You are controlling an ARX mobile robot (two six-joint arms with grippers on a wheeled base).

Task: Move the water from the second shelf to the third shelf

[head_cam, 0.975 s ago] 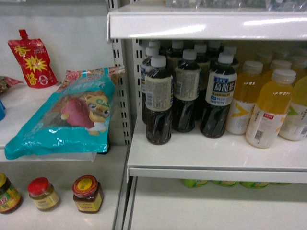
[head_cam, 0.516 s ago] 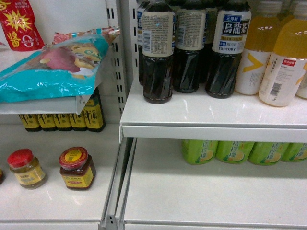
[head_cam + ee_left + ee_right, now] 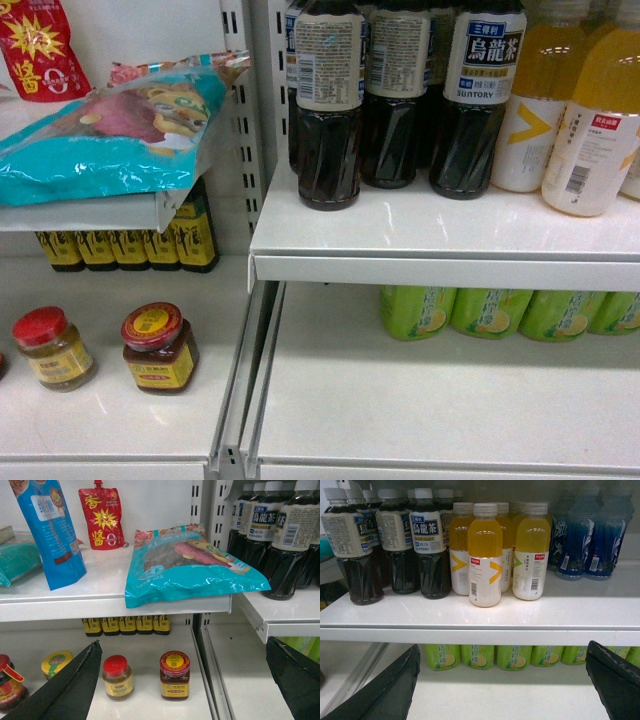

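Two spread tools (image 3: 502,680) below shelf edge (image 3: 480,635)

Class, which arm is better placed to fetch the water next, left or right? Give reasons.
Right. The right gripper, open, faces the drinks shelf, where bluish clear bottles, probably the water, stand far right. The left gripper faces a snack bag and jars.
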